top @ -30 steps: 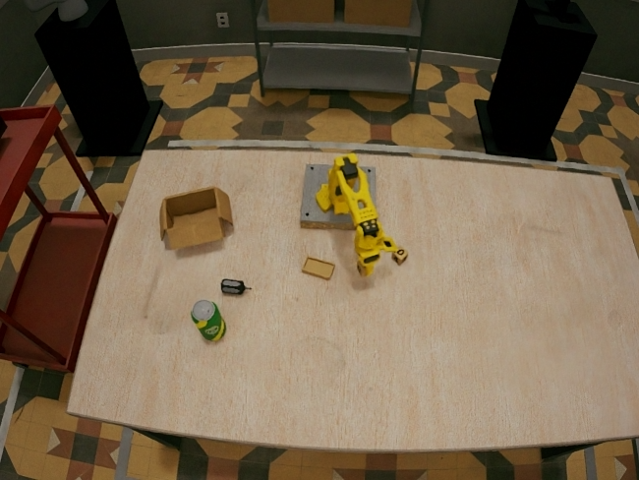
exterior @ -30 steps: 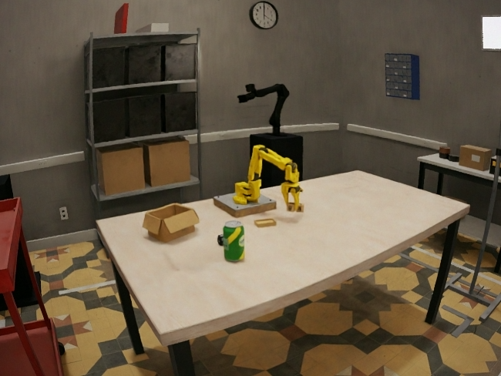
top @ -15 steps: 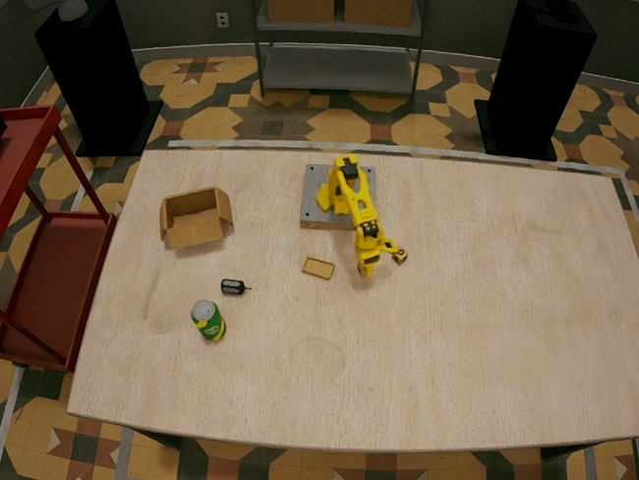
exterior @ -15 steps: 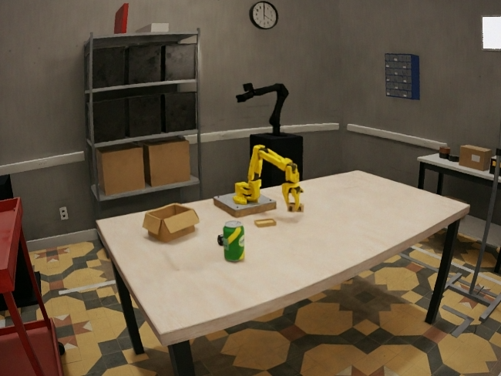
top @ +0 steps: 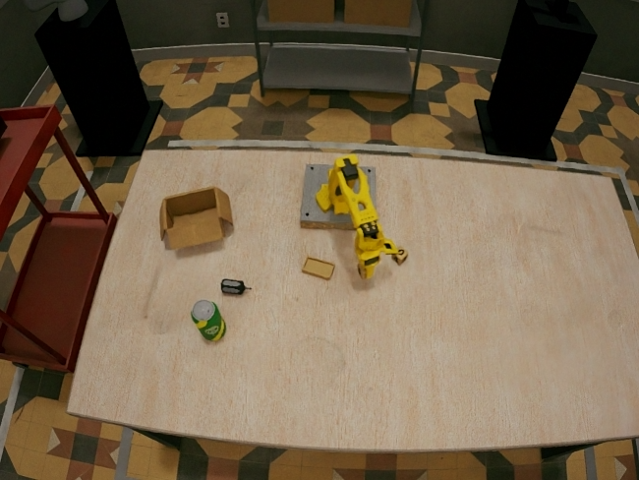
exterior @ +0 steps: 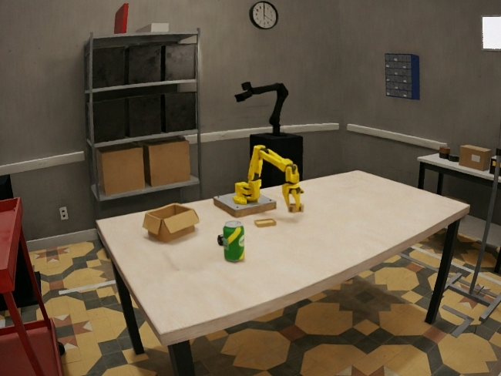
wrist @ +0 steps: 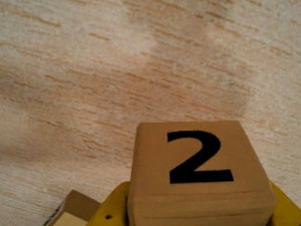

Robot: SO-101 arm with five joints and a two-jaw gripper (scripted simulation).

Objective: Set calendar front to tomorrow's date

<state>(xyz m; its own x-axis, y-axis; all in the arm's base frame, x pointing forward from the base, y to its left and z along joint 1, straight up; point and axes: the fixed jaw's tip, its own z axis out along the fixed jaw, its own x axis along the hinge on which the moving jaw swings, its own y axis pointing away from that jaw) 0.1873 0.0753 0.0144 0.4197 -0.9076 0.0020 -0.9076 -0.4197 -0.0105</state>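
My gripper [top: 372, 262] [exterior: 294, 201] is shut on a tan date cube [wrist: 198, 199] and holds it just above the table, right of the tray. In the wrist view the cube's face toward the camera reads 2. From above, the arm hides this cube. The second cube [top: 399, 255] lies on the table close beside the fingers, out of sight in the wrist view. The flat wooden tray [top: 320, 262] [exterior: 264, 225] lies in front of the arm's base with no cube in it. I cannot see the month's name.
An open cardboard box [top: 195, 216] [exterior: 169, 221] sits at the table's left. A green can [top: 208, 321] [exterior: 233, 242] and a small black object [top: 233, 286] stand left of the tray. The arm's grey base plate [top: 310, 196] is behind the tray. A red cart [top: 30, 258] stands off the left edge.
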